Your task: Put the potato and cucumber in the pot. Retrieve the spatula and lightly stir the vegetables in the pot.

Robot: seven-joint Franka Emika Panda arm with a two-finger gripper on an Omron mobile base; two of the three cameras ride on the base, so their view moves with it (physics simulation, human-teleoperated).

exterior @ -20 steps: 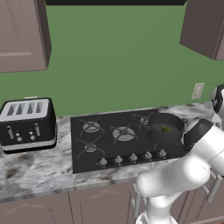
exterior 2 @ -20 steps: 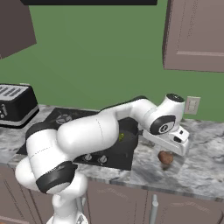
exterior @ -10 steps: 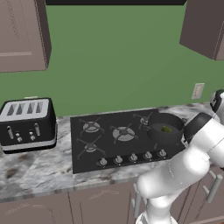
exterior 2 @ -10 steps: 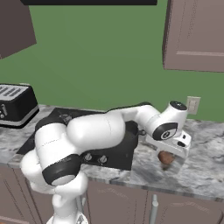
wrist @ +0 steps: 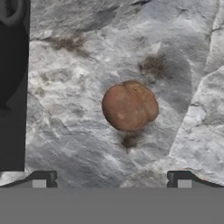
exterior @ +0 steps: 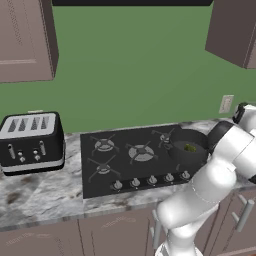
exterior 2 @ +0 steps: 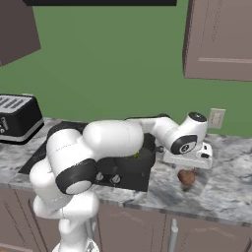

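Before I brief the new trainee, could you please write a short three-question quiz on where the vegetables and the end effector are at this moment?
1. True or false: the potato lies on the bare stone counter, right of the cooktop.
2. What green item already sits inside the pot? A) cucumber B) spatula C) toaster
3. Fill in: the end effector hangs directly above the ______, with its fingers spread wider than it.

Key
1. True.
2. A, the cucumber.
3. potato.
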